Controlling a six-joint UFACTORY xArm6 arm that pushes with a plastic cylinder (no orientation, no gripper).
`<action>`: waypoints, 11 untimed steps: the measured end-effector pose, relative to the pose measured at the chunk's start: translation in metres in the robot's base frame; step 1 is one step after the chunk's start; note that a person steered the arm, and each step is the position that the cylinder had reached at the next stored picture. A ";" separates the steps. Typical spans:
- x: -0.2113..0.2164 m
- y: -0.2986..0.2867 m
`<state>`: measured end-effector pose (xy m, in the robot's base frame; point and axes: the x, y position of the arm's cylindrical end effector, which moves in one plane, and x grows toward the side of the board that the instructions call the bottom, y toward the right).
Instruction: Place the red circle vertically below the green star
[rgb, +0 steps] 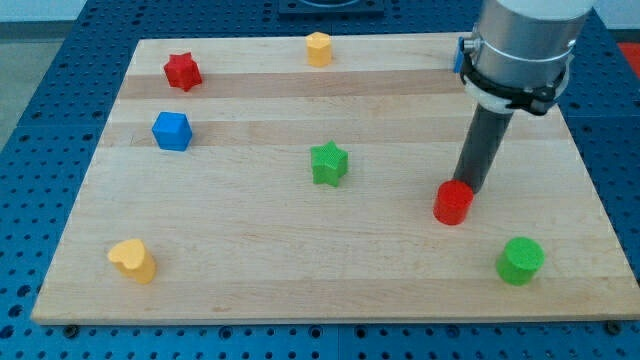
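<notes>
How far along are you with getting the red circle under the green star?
Done: my tip has reached the red circle, at its upper-right edge. In hand: positioned to push it toward the view's left. Left: the circle still sits well right of the green star, only slightly lower; it must travel left until directly beneath the star.

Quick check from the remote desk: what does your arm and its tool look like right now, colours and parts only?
My arm ends in a wide, light grey metallic cylinder ringed at its base by a black clamp band. A bit of blue shows at its left edge. Below hangs a straight, dark grey round rod, narrower than the cylinder. My tip is plain and blunt. No cables or markings show.
</notes>
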<state>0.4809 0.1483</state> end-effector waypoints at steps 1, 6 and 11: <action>0.012 -0.008; 0.062 -0.061; 0.093 -0.093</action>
<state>0.5743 0.0551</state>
